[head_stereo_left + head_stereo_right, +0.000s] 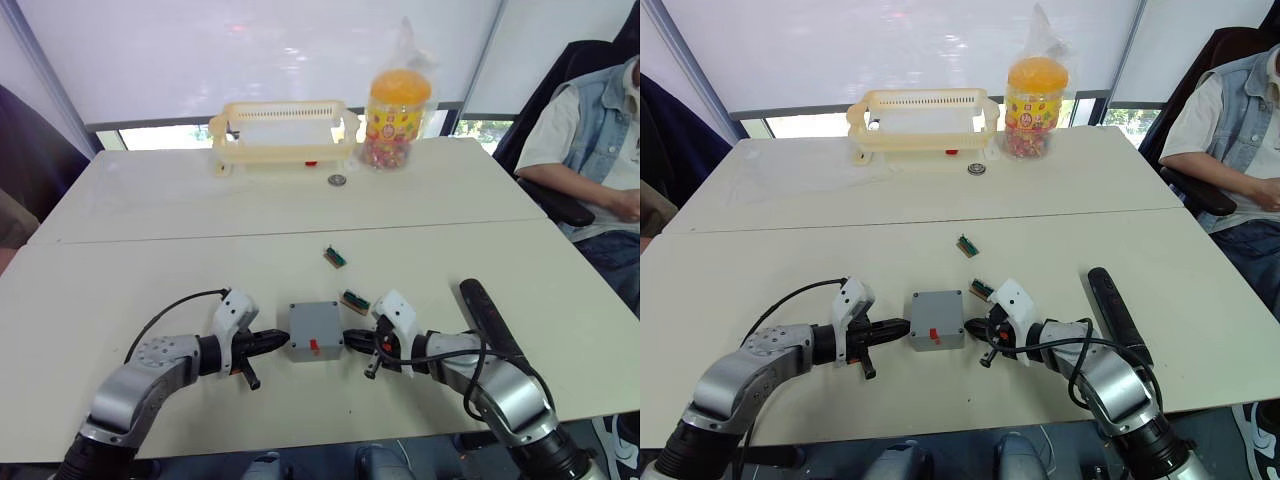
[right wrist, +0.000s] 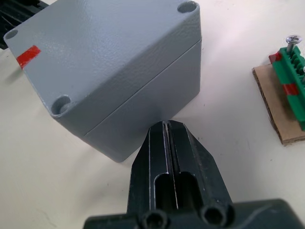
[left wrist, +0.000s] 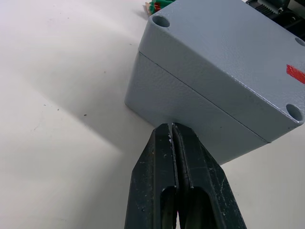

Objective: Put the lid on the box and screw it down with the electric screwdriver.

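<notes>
Left claw, fingers pressed together with nothing between them, tips against the left side wall of the box. Right claw likewise closed and empty, tips at the box's right side wall. Box sits on the table between the two arms, lid already on top, seam showing all round, red mark on it. Screw holes at the lid corners look empty. Electric screwdriver lies on the table beside the right arm, untouched. Small green block on cardboard lies just beside the box; another farther back. Person seated at right.
</notes>
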Controlling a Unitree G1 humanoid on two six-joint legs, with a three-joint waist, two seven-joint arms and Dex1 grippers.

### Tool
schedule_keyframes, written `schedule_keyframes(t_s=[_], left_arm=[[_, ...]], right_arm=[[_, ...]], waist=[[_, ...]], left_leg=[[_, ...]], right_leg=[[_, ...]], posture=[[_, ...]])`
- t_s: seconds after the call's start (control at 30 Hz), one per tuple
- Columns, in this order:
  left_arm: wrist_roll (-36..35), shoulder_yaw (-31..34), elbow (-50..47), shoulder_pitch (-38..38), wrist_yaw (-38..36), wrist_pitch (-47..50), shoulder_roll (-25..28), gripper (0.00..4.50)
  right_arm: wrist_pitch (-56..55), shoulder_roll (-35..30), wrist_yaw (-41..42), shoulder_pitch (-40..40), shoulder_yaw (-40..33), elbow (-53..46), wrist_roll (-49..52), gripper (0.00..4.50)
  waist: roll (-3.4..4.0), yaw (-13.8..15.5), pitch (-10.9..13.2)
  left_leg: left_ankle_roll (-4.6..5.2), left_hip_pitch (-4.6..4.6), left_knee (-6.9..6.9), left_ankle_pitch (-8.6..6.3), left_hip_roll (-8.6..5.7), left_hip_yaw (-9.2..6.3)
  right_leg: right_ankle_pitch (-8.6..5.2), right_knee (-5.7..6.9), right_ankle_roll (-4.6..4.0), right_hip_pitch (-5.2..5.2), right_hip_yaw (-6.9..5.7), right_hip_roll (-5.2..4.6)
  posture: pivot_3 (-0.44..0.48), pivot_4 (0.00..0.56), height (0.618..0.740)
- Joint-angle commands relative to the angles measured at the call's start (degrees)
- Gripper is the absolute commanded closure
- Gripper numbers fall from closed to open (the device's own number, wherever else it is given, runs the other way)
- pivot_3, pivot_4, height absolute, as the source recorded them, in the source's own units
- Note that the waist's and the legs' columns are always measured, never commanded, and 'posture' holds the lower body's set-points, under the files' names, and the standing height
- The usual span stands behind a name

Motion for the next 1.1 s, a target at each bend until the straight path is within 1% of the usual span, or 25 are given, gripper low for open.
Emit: schedule_keyframes(t_s=[0.03, 0.1, 0.2, 0.23, 0.27, 0.3, 0.33, 0.37, 0.47, 0.5, 0.53, 0.57, 0.6, 0.67, 0.77, 0.93, 1.03, 1.1], left_arm=[[-2.1, 2.4, -3.1, -0.1, -1.0, -0.1, 1.6, 4.45], [-3.5, 4.7, -4.3, 0.4, -1.1, 0.9, 2.8, 4.45], [-7.0, 12.1, -7.4, 2.1, -2.0, 2.2, 7.1, 4.45], [-7.9, 13.5, -8.0, 2.5, -2.2, 2.4, 8.1, 4.45], [-10.2, 15.3, -8.3, 2.3, -2.9, 3.8, 9.1, 4.22], [-12.7, 16.9, -8.6, 1.9, -3.8, 5.4, 10.1, 3.93], [-14.6, 17.9, -8.9, 1.6, -4.3, 6.5, 10.8, 3.62], [-16.3, 18.9, -9.1, 0.7, -4.4, 7.4, 11.3, 3.14], [-18.2, 19.1, -10.1, -1.9, -4.3, 8.3, 12.9, 1.69], [-18.5, 18.9, -10.3, -2.5, -4.4, 8.5, 13.5, 1.09], [-18.6, 18.4, -10.6, -3.3, -4.6, 8.8, 14.3, 0.63], [-18.7, 18.0, -10.7, -3.8, -4.6, 9.0, 14.9, 0.14], [-19.1, 16.9, -11.5, -5.1, -5.9, 9.7, 16.6, 0.00], [-18.8, 14.3, -12.9, -7.0, -8.9, 9.5, 20.0, 0.00], [-17.6, 11.8, -13.3, -8.7, -11.8, 8.2, 22.9, 0.00], [-17.9, 10.5, -13.4, -10.0, -13.3, 7.9, 24.6, 0.00], [-17.8, 10.0, -13.3, -10.0, -12.9, 7.8, 24.2, 0.00], [-17.8, 9.8, -13.2, -10.1, -12.2, 8.0, 23.7, 0.00]], right_arm=[[-1.1, -1.0, 1.1, 0.2, -1.3, -3.9, 0.5, 4.50], [-0.9, -1.8, 1.3, 0.5, -2.5, -4.9, 0.9, 4.50], [1.5, -4.6, 2.2, 1.3, -8.0, -9.0, 3.8, 4.50], [2.1, -5.2, 2.2, 1.5, -9.1, -9.8, 4.5, 4.50], [2.5, -6.4, 2.7, 1.9, -10.5, -10.7, 5.1, 4.50], [2.2, -7.2, 2.8, 2.2, -12.0, -11.1, 5.4, 4.25], [2.0, -7.7, 2.8, 2.4, -13.1, -11.3, 5.6, 3.95], [1.8, -8.3, 3.4, 2.4, -14.1, -11.3, 6.3, 3.58], [0.8, -8.1, 3.5, 0.9, -15.1, -9.2, 6.4, 2.10], [0.4, -7.8, 3.2, 0.4, -15.1, -8.5, 6.1, 1.51], [-0.1, -7.4, 2.8, -0.5, -14.8, -7.5, 5.7, 0.97], [-0.3, -7.1, 2.6, -1.0, -14.5, -6.9, 5.5, 0.55], [-0.2, -5.8, 2.1, -2.6, -13.7, -5.3, 5.4, 0.06], [-0.5, -3.5, 1.5, -5.4, -11.7, -1.8, 4.8, 0.06], [-1.3, -1.0, 0.9, -7.5, -9.9, 2.1, 3.4, 0.06], [-2.0, 1.0, 0.3, -9.2, -8.4, 5.5, 1.9, 0.06], [-2.6, 1.5, 0.1, -9.2, -7.8, 6.8, 1.0, 0.89], [-2.6, 2.0, -0.1, -9.2, -8.1, 6.9, 1.1, 1.90]], waist=[[0.00, 0.0, 0.0], [0.00, 0.0, 0.0], [0.02, 0.0, 0.0], [0.02, -0.1, 0.0], [0.03, 0.0, 0.0], [0.03, 0.0, 0.0], [0.03, 0.1, 0.0], [0.03, 0.1, 0.0], [-0.01, 0.0, 0.1], [-0.01, 0.0, 0.1], [0.00, 0.0, 0.1], [0.00, -0.2, 0.1], [0.01, -0.3, 0.1], [-0.01, -0.4, 0.1], [0.05, -0.3, 0.1], [0.06, -0.1, 0.1], [0.07, -0.2, 0.2], [0.07, -0.2, 0.2]], left_leg=[[0.00, 0.00, 0.00, 0.00, 0.00, 0.00], [0.00, -0.01, 0.00, 0.00, 0.01, 0.00], [0.00, -0.02, -0.01, 0.00, 0.04, -0.02], [0.00, -0.04, -0.01, 0.00, 0.05, -0.02], [0.01, -0.03, -0.02, -0.01, 0.05, -0.02], [0.01, -0.03, -0.02, -0.01, 0.04, -0.02], [0.01, -0.04, -0.02, -0.01, 0.04, -0.02], [0.01, -0.03, -0.02, -0.01, 0.04, -0.02], [0.01, -0.03, -0.02, -0.01, 0.03, -0.01], [0.01, -0.03, -0.02, -0.01, 0.03, -0.01], [0.01, -0.03, -0.02, -0.01, 0.03, 0.00], [0.01, -0.02, -0.02, -0.01, 0.02, 0.01], [0.01, -0.02, -0.02, -0.01, 0.03, 0.02], [0.01, -0.01, -0.03, -0.01, -0.01, 0.05], [0.01, -0.02, -0.08, -0.01, 0.00, 0.05], [0.01, -0.05, -0.09, -0.01, 0.01, 0.05], [0.01, -0.04, -0.09, -0.01, 0.01, 0.05], [0.01, -0.04, -0.09, -0.01, 0.01, 0.04]], right_leg=[[0.00, 0.00, 0.00, 0.00, 0.00, 0.00], [0.00, 0.00, 0.00, -0.01, 0.00, 0.00], [-0.01, 0.00, 0.00, -0.02, -0.01, 0.00], [-0.01, -0.01, 0.00, -0.03, -0.01, 0.00], [-0.02, -0.01, 0.00, -0.04, -0.01, 0.00], [-0.02, -0.02, -0.01, -0.04, -0.01, 0.00], [-0.03, -0.02, -0.01, -0.03, -0.02, 0.00], [-0.04, -0.03, 0.01, -0.01, -0.03, 0.00], [-0.04, -0.06, 0.01, 0.01, -0.04, -0.01], [-0.03, -0.06, 0.01, 0.01, -0.04, 0.00], [-0.03, -0.06, 0.01, 0.01, -0.03, 0.01], [-0.04, -0.05, 0.01, 0.01, -0.03, 0.01], [-0.03, -0.05, 0.00, -0.01, -0.03, 0.03], [-0.03, -0.04, -0.01, -0.02, -0.02, 0.10], [-0.03, -0.06, -0.03, -0.04, -0.01, 0.10], [-0.03, -0.08, -0.03, -0.04, 0.00, 0.03], [-0.03, -0.08, -0.03, -0.04, 0.00, 0.05], [-0.03, -0.07, -0.03, -0.05, 0.00, 0.06]], posture=[[0.000, 0.150, 0.740], [0.000, 0.150, 0.740], [0.000, 0.150, 0.740], [0.000, 0.150, 0.740], [0.000, 0.150, 0.740], [0.000, 0.150, 0.740], [0.000, 0.150, 0.740], [0.000, 0.150, 0.740], [0.000, 0.150, 0.740], [0.000, 0.150, 0.740], [0.000, 0.150, 0.740], [0.000, 0.150, 0.740], [0.000, 0.150, 0.740], [0.000, 0.150, 0.740], [0.000, 0.150, 0.740], [0.000, 0.150, 0.740], [0.000, 0.150, 0.740], [0.000, 0.150, 0.740]])
